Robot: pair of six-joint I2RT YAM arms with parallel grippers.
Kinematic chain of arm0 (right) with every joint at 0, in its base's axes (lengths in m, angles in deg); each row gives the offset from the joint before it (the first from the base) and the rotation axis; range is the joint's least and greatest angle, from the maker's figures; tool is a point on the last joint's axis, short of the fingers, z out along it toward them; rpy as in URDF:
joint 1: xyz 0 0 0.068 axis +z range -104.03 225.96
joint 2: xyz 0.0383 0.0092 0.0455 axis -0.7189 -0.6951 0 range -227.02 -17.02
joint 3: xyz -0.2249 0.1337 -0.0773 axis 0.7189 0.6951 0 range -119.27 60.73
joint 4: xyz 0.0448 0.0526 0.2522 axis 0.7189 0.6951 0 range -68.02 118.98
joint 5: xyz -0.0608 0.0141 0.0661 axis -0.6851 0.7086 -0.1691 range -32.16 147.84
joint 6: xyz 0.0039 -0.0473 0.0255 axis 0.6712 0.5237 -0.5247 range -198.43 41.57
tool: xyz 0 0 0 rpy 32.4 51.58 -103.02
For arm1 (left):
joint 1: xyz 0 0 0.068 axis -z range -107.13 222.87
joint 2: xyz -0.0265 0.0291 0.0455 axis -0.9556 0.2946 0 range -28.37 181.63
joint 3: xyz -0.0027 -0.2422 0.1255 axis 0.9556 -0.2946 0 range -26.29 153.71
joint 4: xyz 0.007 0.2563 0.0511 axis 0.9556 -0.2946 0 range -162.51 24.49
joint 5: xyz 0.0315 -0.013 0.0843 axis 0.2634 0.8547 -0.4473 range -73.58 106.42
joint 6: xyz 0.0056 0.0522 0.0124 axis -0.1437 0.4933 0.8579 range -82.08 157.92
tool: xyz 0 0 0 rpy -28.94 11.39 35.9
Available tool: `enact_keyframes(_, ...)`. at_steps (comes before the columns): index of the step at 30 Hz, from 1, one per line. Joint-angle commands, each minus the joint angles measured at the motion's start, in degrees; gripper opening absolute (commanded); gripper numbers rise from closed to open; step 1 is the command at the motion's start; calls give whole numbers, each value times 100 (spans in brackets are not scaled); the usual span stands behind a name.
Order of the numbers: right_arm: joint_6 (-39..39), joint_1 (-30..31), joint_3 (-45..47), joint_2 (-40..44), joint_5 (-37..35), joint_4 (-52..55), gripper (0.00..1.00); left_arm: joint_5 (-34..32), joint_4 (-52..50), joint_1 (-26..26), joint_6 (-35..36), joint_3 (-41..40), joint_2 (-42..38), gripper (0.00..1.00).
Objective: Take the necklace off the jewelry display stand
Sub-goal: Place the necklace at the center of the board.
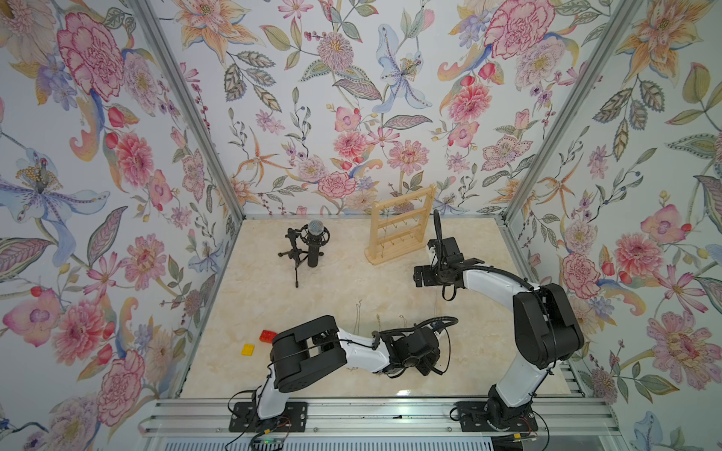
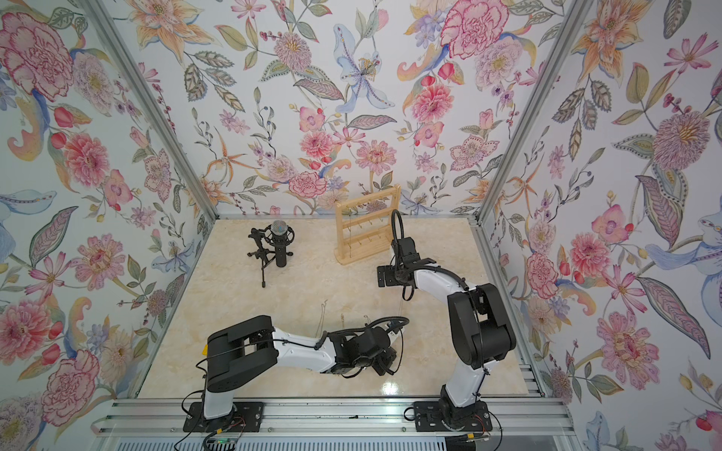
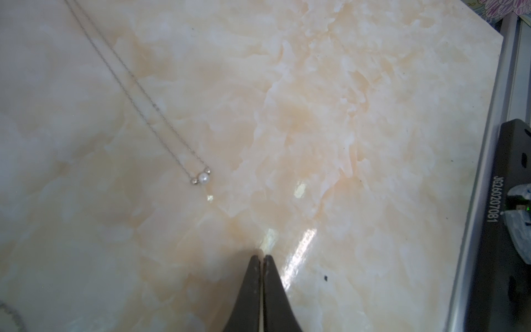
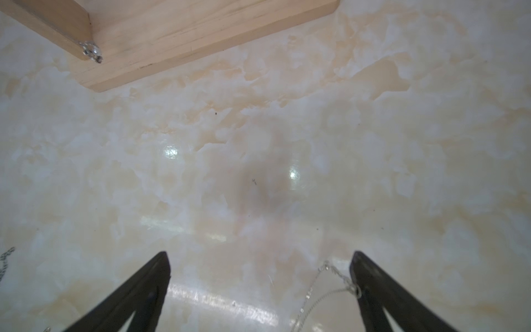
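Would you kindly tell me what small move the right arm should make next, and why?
Probably lift the right gripper clear and up toward the jewelry display stand. Its jaws stand open, and a chain lies loose on the table beside one fingertip, so that necklace looks delivered. The stand may hold more, though anything hanging there is too fine to tell.

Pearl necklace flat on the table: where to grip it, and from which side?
Likely from straight above, jaws across the two strands of the pearl necklace just behind the pearl: it lies flat on the table, strands close together, offering no side hold.
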Motion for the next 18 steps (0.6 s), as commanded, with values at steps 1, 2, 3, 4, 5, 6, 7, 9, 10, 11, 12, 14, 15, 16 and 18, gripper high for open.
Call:
enact_keyframes(1, -122, -38, -81, -150, 155, 175, 100, 521, -793, 193, -68, -398, 344, 14)
enact_keyframes(2, -138, -35, -89, -146, 166, 169, 100, 565, -771, 209, -61, -426, 351, 14)
enact_keyframes(3, -156, -44, -105, -137, 171, 167, 100, 610, -743, 229, -63, -458, 343, 14)
enact_keyframes(4, -181, -44, -124, -130, 174, 174, 100, 650, -714, 245, -74, -509, 343, 14)
enact_keyframes(5, -195, -53, -141, -128, 170, 173, 100, 681, -697, 253, -87, -535, 341, 14)
enact_keyframes(6, -206, -52, -166, -143, 169, 180, 100, 712, -675, 263, -94, -576, 327, 13)
enact_keyframes(7, -205, -60, -193, -158, 182, 186, 100, 732, -648, 260, -107, -621, 318, 13)
enact_keyframes(9, -215, -61, -221, -185, 169, 199, 100, 775, -609, 276, -136, -703, 300, 13)
enact_keyframes(10, -226, -68, -227, -188, 163, 203, 100, 780, -579, 274, -153, -746, 290, 12)
enact_keyframes(11, -235, -68, -225, -190, 140, 208, 100, 794, -548, 277, -171, -793, 265, 12)
enact_keyframes(12, -245, -62, -222, -181, 123, 209, 100, 803, -506, 277, -189, -847, 241, 12)
enact_keyframes(14, -240, -61, -213, -163, 121, 209, 100, 827, -474, 276, -217, -926, 201, 11)
enact_keyframes(15, -237, -67, -216, -163, 114, 203, 100, 833, -444, 285, -232, -974, 170, 11)
enact_keyframes(16, -236, -70, -230, -155, 112, 211, 100, 840, -423, 289, -251, -1027, 140, 11)
enact_keyframes(18, -236, -70, -248, -139, 117, 233, 100, 880, -379, 300, -283, -1134, 100, 11)
